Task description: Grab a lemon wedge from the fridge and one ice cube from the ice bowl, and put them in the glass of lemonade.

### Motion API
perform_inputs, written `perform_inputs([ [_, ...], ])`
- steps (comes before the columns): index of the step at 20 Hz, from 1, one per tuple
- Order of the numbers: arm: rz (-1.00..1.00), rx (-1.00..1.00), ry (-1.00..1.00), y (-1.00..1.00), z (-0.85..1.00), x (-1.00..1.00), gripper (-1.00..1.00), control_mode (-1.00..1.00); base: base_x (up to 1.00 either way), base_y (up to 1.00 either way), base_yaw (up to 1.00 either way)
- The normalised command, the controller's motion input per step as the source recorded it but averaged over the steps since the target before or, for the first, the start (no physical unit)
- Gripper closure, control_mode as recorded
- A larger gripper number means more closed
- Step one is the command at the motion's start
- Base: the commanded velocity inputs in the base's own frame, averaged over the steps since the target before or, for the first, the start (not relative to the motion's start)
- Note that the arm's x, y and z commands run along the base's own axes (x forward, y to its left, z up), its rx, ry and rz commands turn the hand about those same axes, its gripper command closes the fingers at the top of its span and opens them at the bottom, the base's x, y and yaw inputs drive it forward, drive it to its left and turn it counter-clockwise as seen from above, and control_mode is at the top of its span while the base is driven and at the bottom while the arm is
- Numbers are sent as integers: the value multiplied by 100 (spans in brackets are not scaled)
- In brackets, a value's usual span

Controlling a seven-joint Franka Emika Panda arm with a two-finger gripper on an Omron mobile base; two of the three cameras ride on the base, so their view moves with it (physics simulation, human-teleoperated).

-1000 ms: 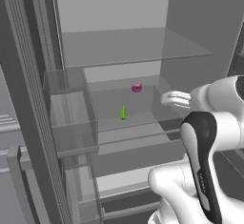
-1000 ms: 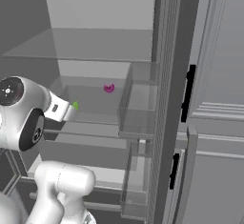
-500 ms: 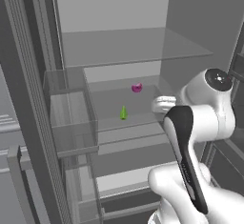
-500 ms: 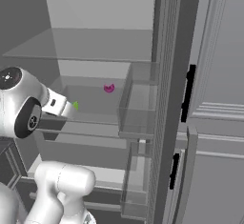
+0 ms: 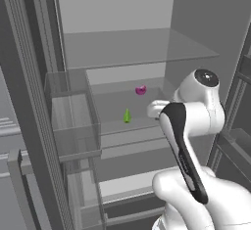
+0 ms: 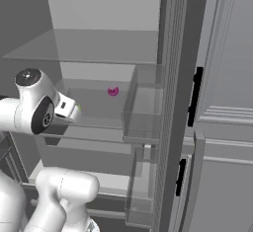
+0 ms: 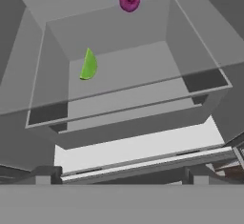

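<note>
Hand view is looking over the front edge of a glass shelf inside the open fridge, with bare shelf stretching ahead. Standing on edge on that shelf is the lemon wedge, yellow-green and curved; a small magenta piece is sitting farther back. The gripper is hanging just outside the shelf, jaws spread wide, holding nothing.

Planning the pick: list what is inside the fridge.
On a glass shelf inside the fridge sit the lemon wedge and, farther back, a small magenta piece. The arm covers the shelf's right part.
</note>
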Motion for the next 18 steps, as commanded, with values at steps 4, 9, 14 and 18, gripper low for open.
perform_inputs([
  [4,4,0,0,22,-59,45,-100,-100,0,0,0],
  [9,1,0,10,31,-18,69,-100,-100,0,0,0],
  [14,0,-3,14,50,-8,74,-100,-100,0,0,0],
  [18,0,-6,13,36,-1,53,-100,-100,0,0,0],
])
